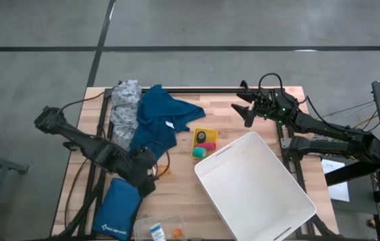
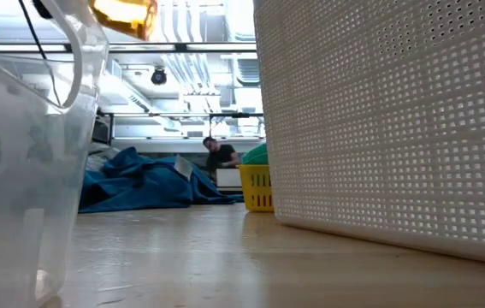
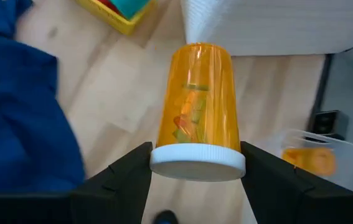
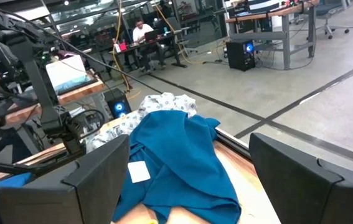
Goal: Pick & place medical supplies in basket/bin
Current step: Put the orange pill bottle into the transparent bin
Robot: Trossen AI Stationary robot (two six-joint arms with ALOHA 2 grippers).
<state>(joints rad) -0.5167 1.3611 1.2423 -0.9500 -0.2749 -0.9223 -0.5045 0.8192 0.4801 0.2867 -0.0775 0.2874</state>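
the left hand [image 1: 151, 175] sits over the near left part of the wooden surface [image 1: 176, 194], and its two dark fingers [image 3: 123, 177] pinch an orange pill bottle [image 3: 198, 115] just above its white cap. the bottle lies tilted between them and holds small orange and green pieces. just beside this hand, toward the near edge, lies a blue padded pouch [image 1: 116, 211] with white print. further along that near edge stands a clear plastic tub [image 1: 157, 229] with a small white bottle [image 1: 156, 232] and another orange pill bottle [image 1: 177, 233] inside; the left wrist view shows that orange bottle through the tub's clear wall.

at the far left of the surface a grey dotted cloth [image 1: 125, 102] lies crumpled, touching a blue cloth garment [image 1: 159, 120] that spreads out toward the middle. a white tag [image 4: 139, 171] shows on the garment. to the right of the garment stands a small yellow basket [image 1: 204, 142] holding a dark roll [image 1: 202, 137], a pink roll [image 1: 208, 146] and a teal roll [image 1: 200, 152]. just beside it, a big white perforated bin [image 1: 257, 187] stands at an angle and fills the near right part of the surface.

the right hand [image 1: 246, 106] hovers over the far right corner, well apart from the bin, with its fingers [image 4: 95, 180] spread wide and nothing between them. it faces the garment and the dotted cloth. in the room beyond, a person [image 4: 142, 30] sits at a desk.
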